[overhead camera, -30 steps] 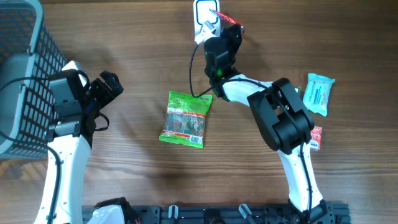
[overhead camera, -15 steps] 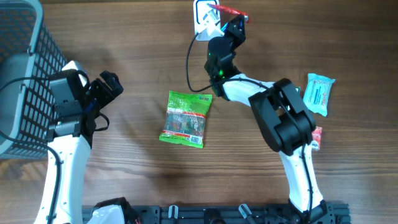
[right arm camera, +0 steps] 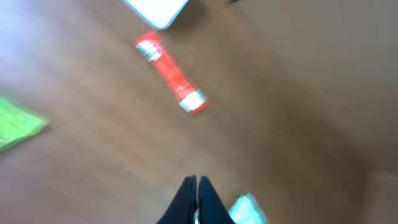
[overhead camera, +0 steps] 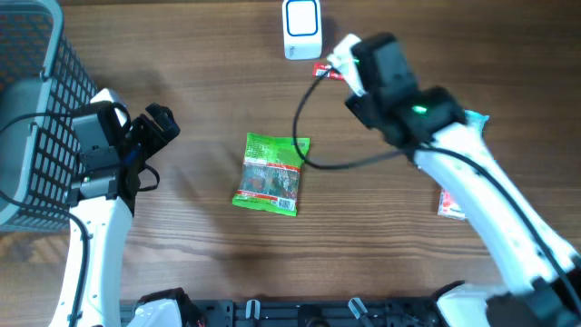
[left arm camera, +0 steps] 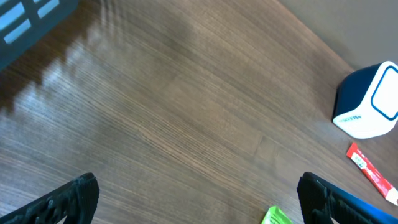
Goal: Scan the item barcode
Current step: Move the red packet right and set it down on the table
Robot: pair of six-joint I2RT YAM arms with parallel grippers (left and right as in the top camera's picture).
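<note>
Right wrist view: right claw [right arm camera: 196,200] with both fingers pressed together, nothing between them, hanging above bare table [right arm camera: 298,93]. Picture blurred. Red packet [right arm camera: 169,73] lies flat and loose on the wood ahead of the fingertips, apart from them. White corner of scanner [right arm camera: 155,9] just beyond the packet's far end. Edge of green packet [right arm camera: 15,124] off to one side. Overhead: red packet mostly hidden under the right wrist, only a sliver showing just beside the scanner, not in front of its window. Green packet mid-table, well apart from both arms. Left claw [left arm camera: 199,208] fingers spread wide, empty, parked near the basket [overhead camera: 27,82], taking no part. Judgement: no item is in hand, so the step is a pick, not the scan itself. The red packet has evidently had its scan. Next move calls for parting the right fingers, dropping onto a packet across its narrow width, lifting it, then turning its barcode face toward the scanner window. Flat packet on wood: fingertips must get down to the table to catch an edge.
</note>
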